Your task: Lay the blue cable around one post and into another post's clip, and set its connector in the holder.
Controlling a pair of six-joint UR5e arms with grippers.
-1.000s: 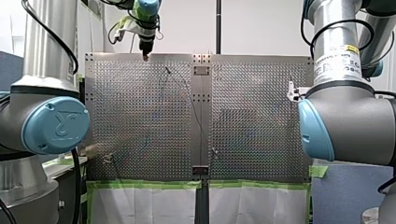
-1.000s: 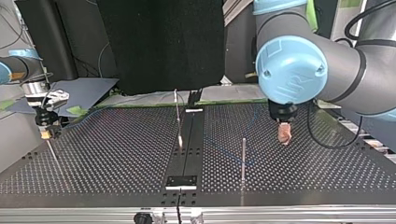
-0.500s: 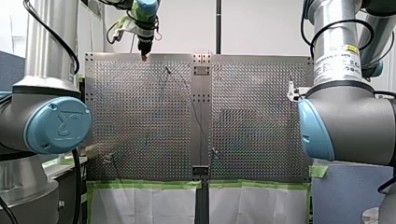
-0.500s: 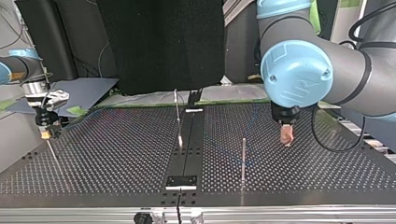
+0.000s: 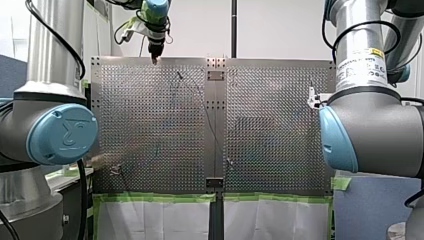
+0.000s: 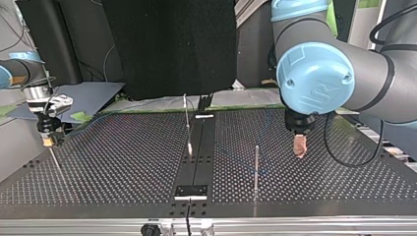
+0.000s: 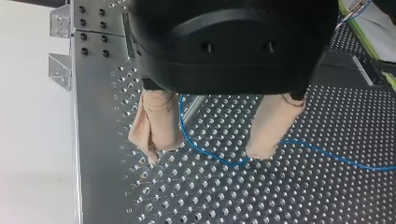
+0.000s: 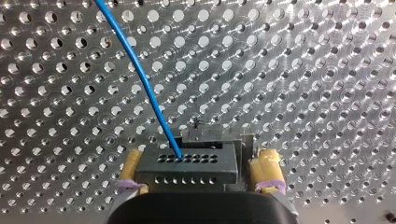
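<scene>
Pinching the black connector [image 8: 189, 163] between the yellow pads [image 8: 266, 170] of my right pincer [image 8: 198, 175], blue cable [image 8: 140, 79] leaving it straight ahead across the perforated tabletop [image 8: 303, 70]. Holding my left pincer [image 7: 205, 154] spread, beige pads [image 7: 156, 126] low over the tabletop, perhaps touching it, cable running between them. In the top view, my left pincer at 3 o'clock of a thin post [image 6: 255, 164], my right pincer far off at 9 o'clock.
</scene>
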